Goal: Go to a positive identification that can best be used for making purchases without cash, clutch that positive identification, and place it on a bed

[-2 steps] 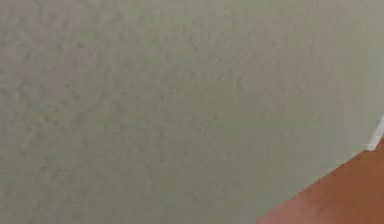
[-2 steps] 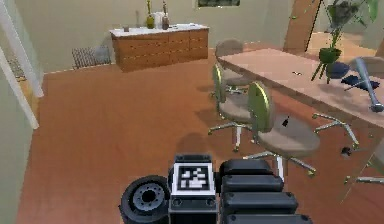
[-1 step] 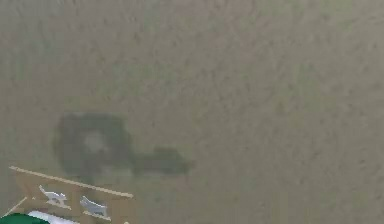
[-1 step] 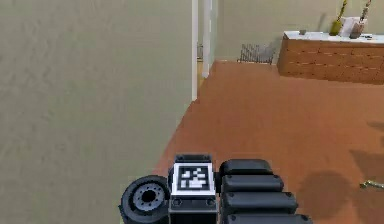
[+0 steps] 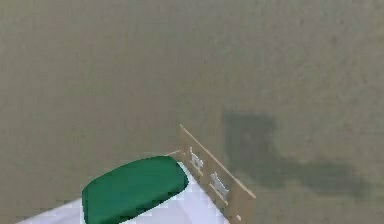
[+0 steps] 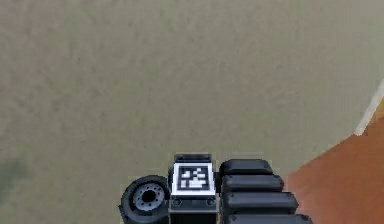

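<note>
Low in the arm side view, the arm's dark segmented bar is drawn in close, with one white marked square at its end. Left of the square sits the gripper's dark round body. I can't make out its far end, so I cannot tell whether it holds anything. In the forward view's bottom, a bed with white bedding and a green pillow lies close below. A tan wooden panel with two small pale fittings stands against its right side.
A plain olive-grey wall stands close ahead, and the same wall stands out to the arm's side. Reddish-brown floor shows at the arm side view's bottom right, with a pale upright edge at the right border.
</note>
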